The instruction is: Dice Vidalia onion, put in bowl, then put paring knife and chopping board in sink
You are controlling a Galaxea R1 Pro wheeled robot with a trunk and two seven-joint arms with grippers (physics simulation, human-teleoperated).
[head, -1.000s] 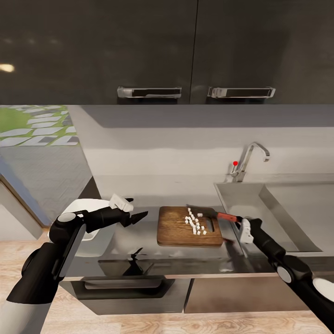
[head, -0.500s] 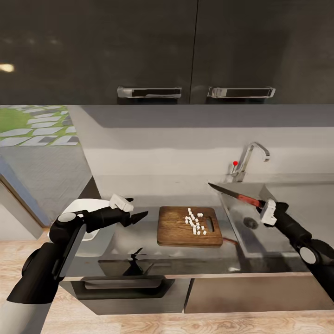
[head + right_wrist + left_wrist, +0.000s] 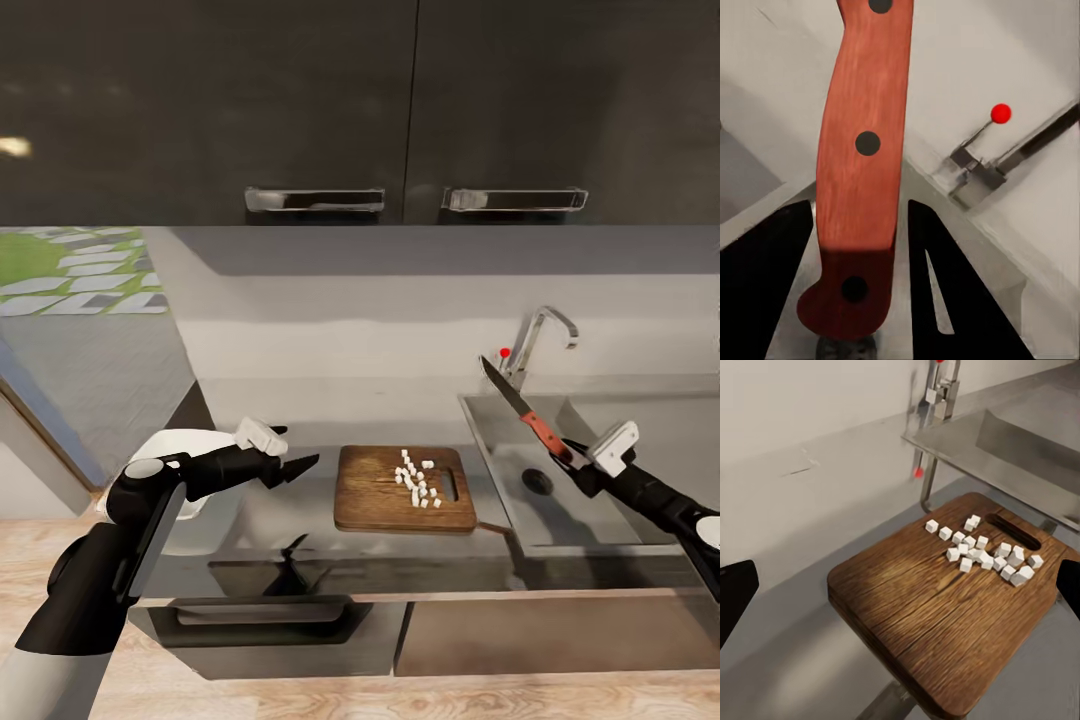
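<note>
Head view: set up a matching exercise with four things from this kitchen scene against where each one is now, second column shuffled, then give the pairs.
Things:
1. paring knife
2. diced onion
3. bowl
4. chopping board

Places:
A. scattered on the board's top
B. flat on the countertop, beside the sink
C. held by the right gripper, above the sink
D. behind the left gripper, at the counter's end

Pairs: 1-C, 2-A, 3-D, 4-B
</note>
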